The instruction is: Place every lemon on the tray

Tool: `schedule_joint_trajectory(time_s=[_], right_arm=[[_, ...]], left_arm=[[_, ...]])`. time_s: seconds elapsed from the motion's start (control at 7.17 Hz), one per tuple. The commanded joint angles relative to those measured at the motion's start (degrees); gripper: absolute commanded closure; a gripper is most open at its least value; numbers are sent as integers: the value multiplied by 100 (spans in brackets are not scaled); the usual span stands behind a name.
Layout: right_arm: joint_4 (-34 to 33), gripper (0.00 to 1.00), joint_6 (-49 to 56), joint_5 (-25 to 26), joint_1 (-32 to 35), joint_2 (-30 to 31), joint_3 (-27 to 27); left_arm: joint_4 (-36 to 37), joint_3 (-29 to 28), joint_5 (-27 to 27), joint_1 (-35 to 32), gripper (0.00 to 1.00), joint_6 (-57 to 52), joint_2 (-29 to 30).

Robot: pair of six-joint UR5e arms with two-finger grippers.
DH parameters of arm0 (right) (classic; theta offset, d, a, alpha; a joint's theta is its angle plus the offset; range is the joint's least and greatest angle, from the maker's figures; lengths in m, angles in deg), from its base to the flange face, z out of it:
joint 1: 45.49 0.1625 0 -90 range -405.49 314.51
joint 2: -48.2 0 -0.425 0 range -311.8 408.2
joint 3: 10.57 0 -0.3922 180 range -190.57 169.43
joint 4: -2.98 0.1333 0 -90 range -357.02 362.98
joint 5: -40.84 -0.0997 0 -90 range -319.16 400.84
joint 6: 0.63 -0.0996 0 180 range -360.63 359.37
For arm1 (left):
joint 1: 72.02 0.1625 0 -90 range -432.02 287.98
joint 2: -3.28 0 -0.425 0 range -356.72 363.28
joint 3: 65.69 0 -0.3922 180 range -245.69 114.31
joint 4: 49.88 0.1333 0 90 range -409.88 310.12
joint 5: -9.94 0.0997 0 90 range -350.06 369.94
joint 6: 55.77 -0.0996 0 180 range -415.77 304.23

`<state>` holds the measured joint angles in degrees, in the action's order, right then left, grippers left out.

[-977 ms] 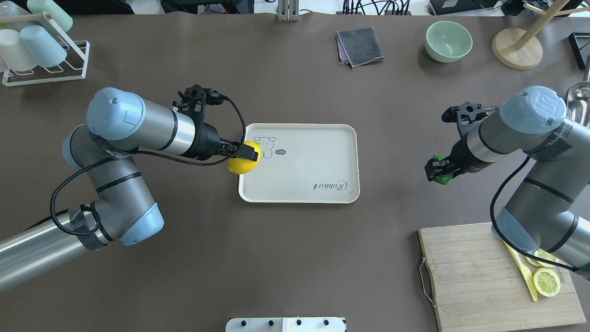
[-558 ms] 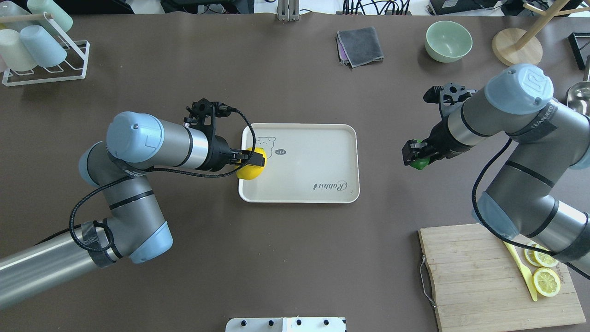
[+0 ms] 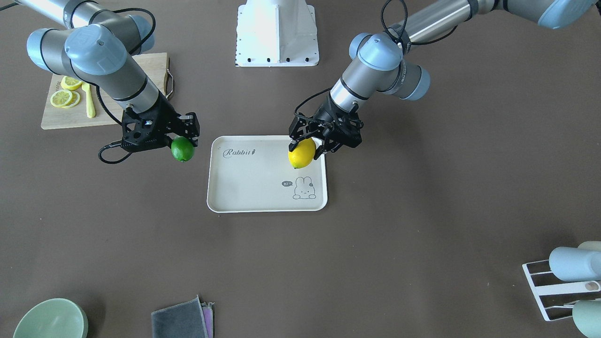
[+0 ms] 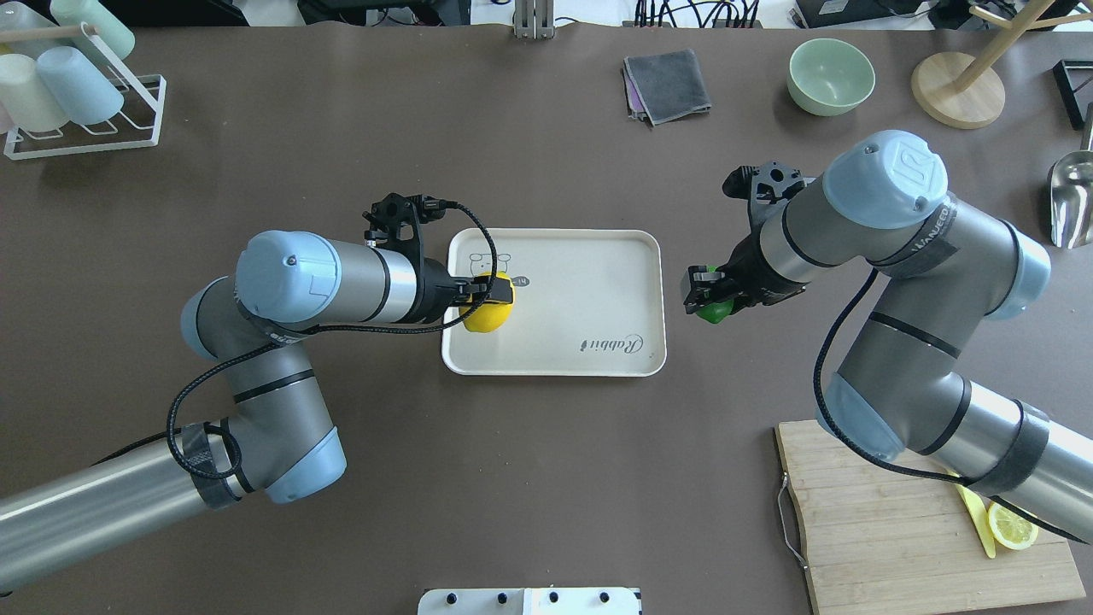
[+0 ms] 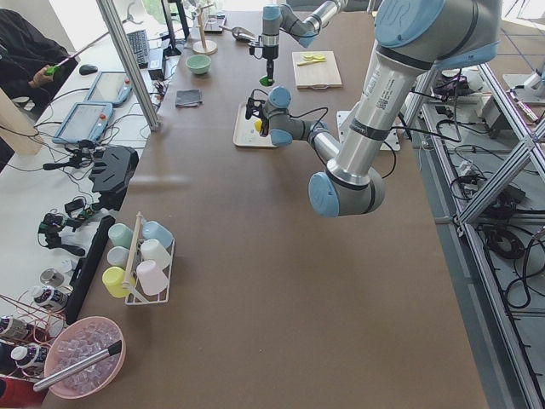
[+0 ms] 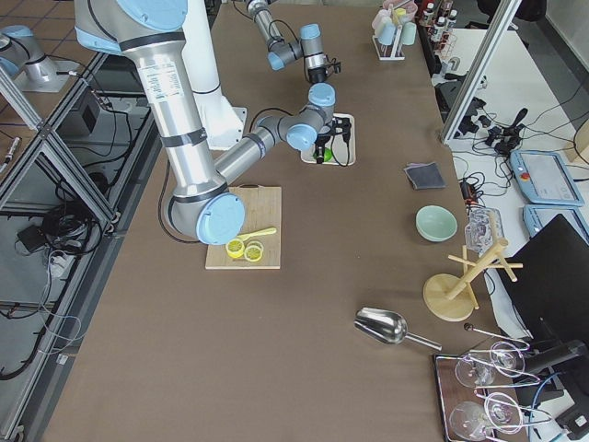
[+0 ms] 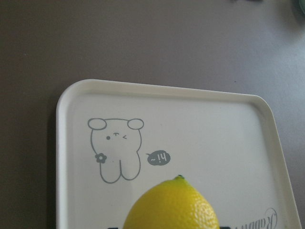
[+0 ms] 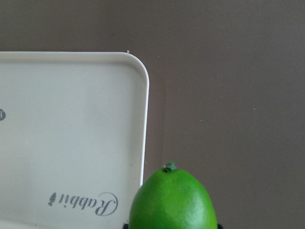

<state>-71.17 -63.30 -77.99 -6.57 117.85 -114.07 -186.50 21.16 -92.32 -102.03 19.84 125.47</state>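
The beige tray with the bunny drawing lies at the table's middle. My left gripper is shut on the yellow lemon and holds it above the tray's left part, next to the bunny. My right gripper is shut on the green lemon and holds it above the table, just off the tray's right edge.
A wooden cutting board with lemon slices and a yellow knife is front right. A grey cloth, green bowl and wooden stand are at the back. A cup rack is back left.
My left gripper has carried the yellow lemon rightwards from the tray's left rim to over the tray. My right gripper has carried the green lemon leftwards, close to the tray's right edge.
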Motion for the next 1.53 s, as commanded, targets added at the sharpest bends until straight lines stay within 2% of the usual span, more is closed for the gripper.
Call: schedule_joint_trajectory(time_s=[0.0,0.14,0.28,0.56,0.7,0.84,0.98,1.26,1.4], right_arm=[[14,100,-253,280,-287,-152,32],[23,100,-307,290,-323,-327,172],[32,100,-360,299,-349,-538,356],[41,100,-378,412,-358,-951,882],[154,100,-369,622,-402,-1031,1102],[320,100,-369,659,-411,-1189,1479],[557,70,-387,659,-420,-1286,1770],[691,1,-649,598,-429,-1365,1825],[691,0,-825,493,-385,-1375,1695]], left_arm=[[-23,-289,301,22,2,-28,94],[-23,-213,452,30,2,-107,85],[12,-64,279,-74,2,-491,76],[12,121,-474,-591,2,-661,-64],[47,366,-783,-846,2,-670,-212],[212,594,-1317,-1275,2,-722,-353],[405,832,-1635,-1584,2,-940,-450],[1082,1114,-1805,-1894,2,-1379,-486],[1171,1176,-1806,-1947,2,-1861,-634]])
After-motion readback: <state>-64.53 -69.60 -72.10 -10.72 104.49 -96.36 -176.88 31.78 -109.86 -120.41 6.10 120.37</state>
